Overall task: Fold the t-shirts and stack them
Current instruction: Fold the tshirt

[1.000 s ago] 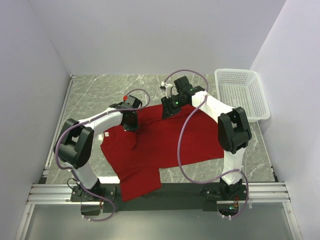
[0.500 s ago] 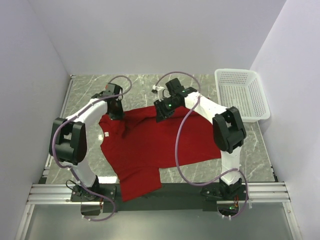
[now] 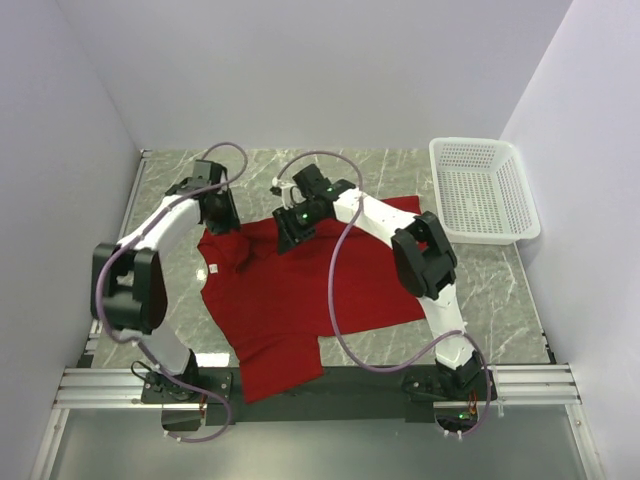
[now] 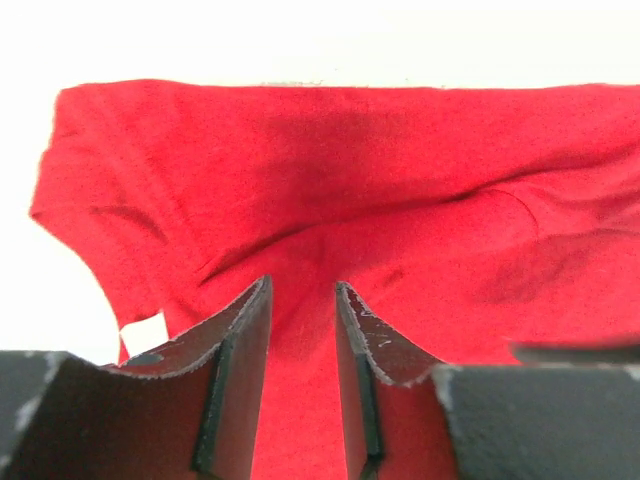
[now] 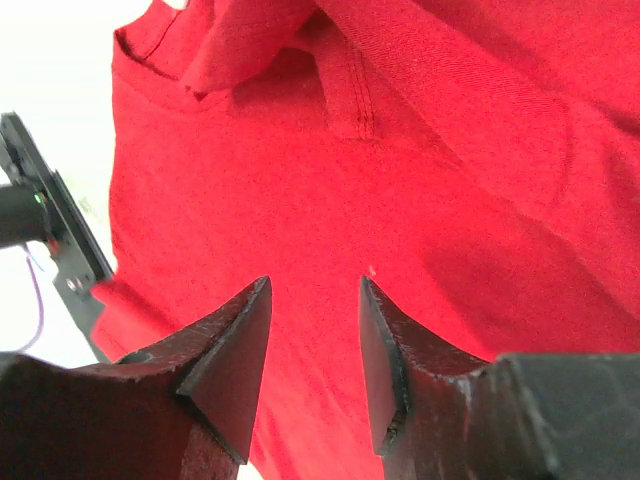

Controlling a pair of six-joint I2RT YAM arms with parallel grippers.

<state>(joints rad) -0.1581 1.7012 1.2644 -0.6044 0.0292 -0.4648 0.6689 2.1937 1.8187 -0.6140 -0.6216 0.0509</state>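
Observation:
The deep red t-shirt (image 3: 300, 295) lies spread on the marble table, a sleeve hanging over the near edge and its white neck tag (image 3: 212, 270) at the left. My left gripper (image 3: 221, 222) is low over the shirt's far left corner. Its jaws (image 4: 302, 285) stand a little apart, and creased cloth (image 4: 330, 180) shows between and beyond them. My right gripper (image 3: 291, 232) is low over the shirt's far edge, near the middle. Its jaws (image 5: 315, 280) stand apart, and flat red cloth (image 5: 330, 200) runs unbroken under them. A sleeve fold (image 5: 240, 40) lies ahead.
A white mesh basket (image 3: 485, 190) stands at the far right of the table. The walls close in on the left, back and right. The metal rail (image 3: 320, 385) with both arm bases runs along the near edge. The left arm's black hardware (image 5: 45, 225) shows at the left of the right wrist view.
Both grippers have swept left along the shirt's far edge. The far part of the shirt has opened out to the left, so the shirt now lies wider and flatter.

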